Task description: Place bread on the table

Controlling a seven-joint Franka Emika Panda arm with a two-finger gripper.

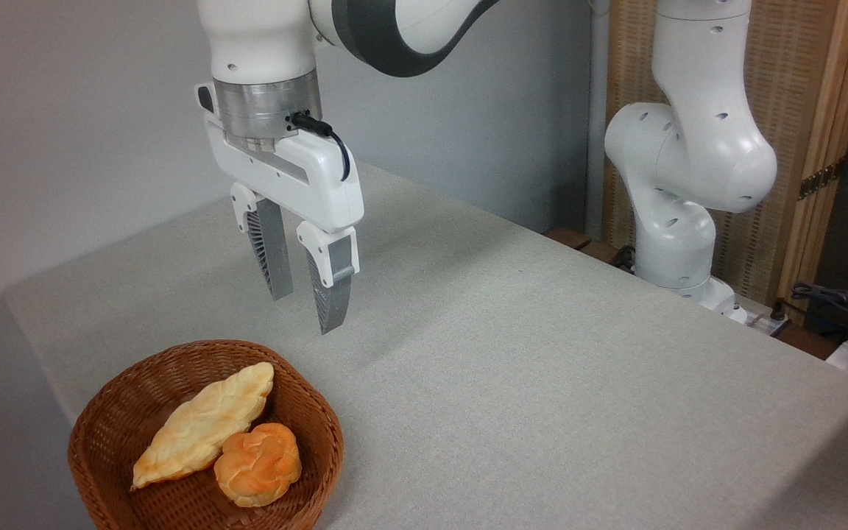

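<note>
Wicker basket (100,434), brown, nearest at lower left. Inside: the bread (258,464), a glossy orange knotted bun, touching a longer pale loaf (203,425). Beyond and above, gripper (306,313) hangs over the table (542,353), fingers spread, holding nothing. Arm base (678,250) at far right edge. Nothing done: grasp, lift-out and placing all remain.

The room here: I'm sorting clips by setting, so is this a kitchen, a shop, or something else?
Probably a robotics lab, not a kitchen: a robot arm is mounted beside a cloth-covered table, loose cables lie at the right, and the only food is two breads in a wicker basket.
</note>
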